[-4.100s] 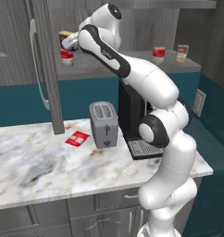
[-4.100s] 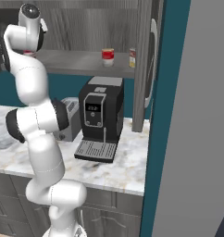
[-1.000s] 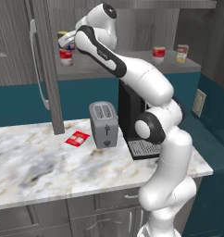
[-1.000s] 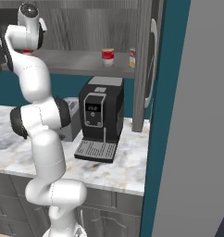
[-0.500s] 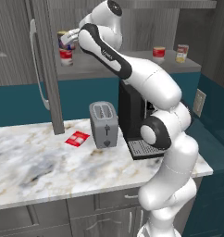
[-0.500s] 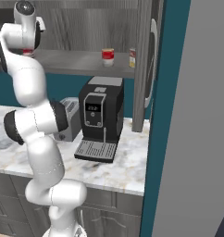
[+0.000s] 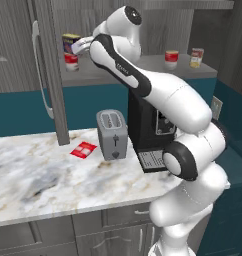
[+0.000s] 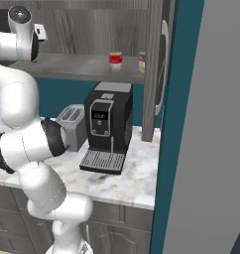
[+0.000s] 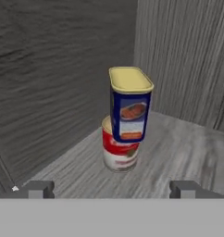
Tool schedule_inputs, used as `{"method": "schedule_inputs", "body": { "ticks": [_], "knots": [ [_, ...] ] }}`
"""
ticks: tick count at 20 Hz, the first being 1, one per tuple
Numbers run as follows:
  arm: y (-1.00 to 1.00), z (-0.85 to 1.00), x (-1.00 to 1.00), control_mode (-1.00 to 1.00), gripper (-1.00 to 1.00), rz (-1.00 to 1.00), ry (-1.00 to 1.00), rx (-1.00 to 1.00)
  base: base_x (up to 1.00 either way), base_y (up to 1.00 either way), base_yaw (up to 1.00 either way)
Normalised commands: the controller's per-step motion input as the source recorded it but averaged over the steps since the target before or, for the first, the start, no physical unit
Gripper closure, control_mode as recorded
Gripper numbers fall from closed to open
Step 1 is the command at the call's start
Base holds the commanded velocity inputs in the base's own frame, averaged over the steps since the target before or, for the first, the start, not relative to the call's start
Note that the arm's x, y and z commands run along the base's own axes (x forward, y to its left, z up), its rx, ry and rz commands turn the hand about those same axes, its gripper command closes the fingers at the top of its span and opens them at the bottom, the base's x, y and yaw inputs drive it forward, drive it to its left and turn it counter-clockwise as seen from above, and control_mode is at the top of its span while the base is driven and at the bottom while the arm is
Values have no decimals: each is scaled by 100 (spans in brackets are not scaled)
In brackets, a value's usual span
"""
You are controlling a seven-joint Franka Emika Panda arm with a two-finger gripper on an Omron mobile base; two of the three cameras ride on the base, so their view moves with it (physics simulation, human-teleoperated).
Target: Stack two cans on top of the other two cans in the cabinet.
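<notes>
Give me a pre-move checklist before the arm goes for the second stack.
1. Blue can sits on the left red can: ok, though it overhangs to one side.
2. Gripper open and holding nothing: ok.
3. Fingertips clear of the stack: ok.
4. Second red can upright on the shelf: ok.
5. Cream can upright, top bare: ok.
6. Gap between those two cans wide enough for the fingers: cannot tell.

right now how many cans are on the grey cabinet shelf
4. A dark blue yellow-rimmed can stands stacked on a red white-banded can at the left; another red white-banded can and a pale cream can stand apart at the right.
</notes>
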Motion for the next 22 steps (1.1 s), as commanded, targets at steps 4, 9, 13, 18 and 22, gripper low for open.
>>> {"method": "schedule_inputs", "body": {
  "ticks": [4, 9, 13, 18, 22],
  "knots": [
    [-28, -8, -57, -100, -100, -9, 0, 4, 0, 0, 0],
    [-40, 0, -55, -100, -100, -7, 0, 0, 0, 0, 0],
    [-51, 0, -47, -100, -100, -11, 0, 0, 0, 0, 0],
    [-58, 3, -30, -100, -100, -14, 0, 0, 0, 0, 0],
    [-64, 7, -25, -100, -100, -16, 0, 0, 0, 0, 0]
  ]
}}
